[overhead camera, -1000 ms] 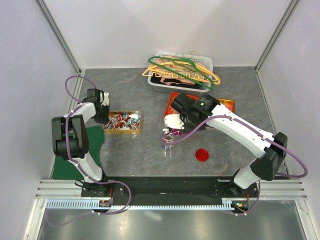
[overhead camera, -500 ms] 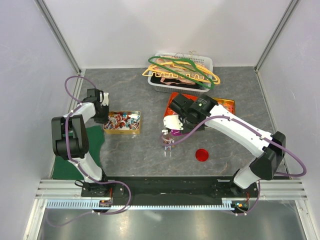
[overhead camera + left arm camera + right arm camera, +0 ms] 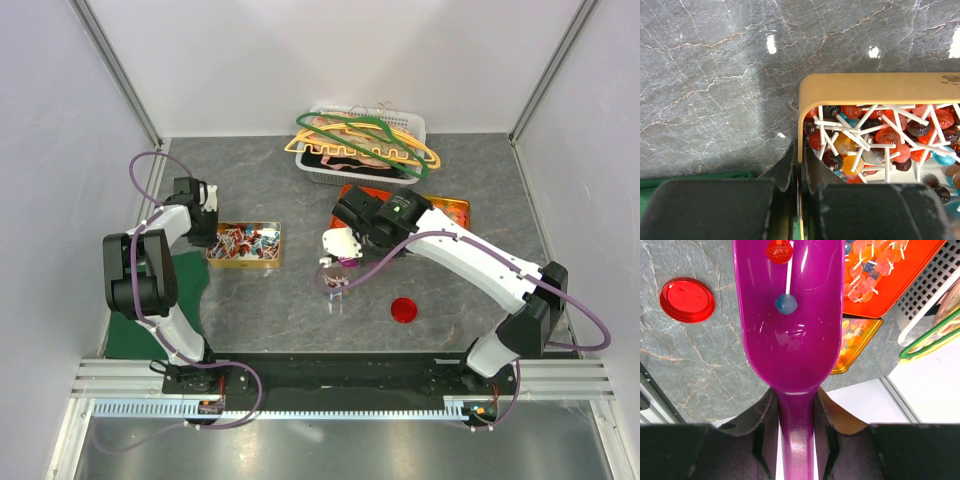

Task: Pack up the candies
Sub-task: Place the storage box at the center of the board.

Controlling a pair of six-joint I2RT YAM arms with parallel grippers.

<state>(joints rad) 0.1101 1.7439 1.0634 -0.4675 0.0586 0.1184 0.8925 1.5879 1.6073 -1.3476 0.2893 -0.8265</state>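
Observation:
Candies (image 3: 880, 137), round sweets on white sticks, fill a gold tin (image 3: 880, 82) at the left of the table. My left gripper (image 3: 800, 155) is shut on the tin's left wall, one finger inside and one outside. My right gripper (image 3: 796, 400) is shut on the handle of a purple scoop (image 3: 790, 340). A red candy (image 3: 779, 250) and a blue candy (image 3: 786, 303) lie in the scoop's bowl. From above, the scoop (image 3: 345, 268) tilts down over a small glass jar (image 3: 335, 297) at mid-table.
A red lid (image 3: 403, 309) lies right of the jar. An orange tray (image 3: 455, 208) with more candies sits behind the right arm. A white basket (image 3: 415, 125) of plastic hangers (image 3: 360, 140) stands at the back. A green cloth (image 3: 185, 280) lies near the left arm.
The right arm has shifted slightly left with the scoop still over the jar. The left arm and the tin have stayed still.

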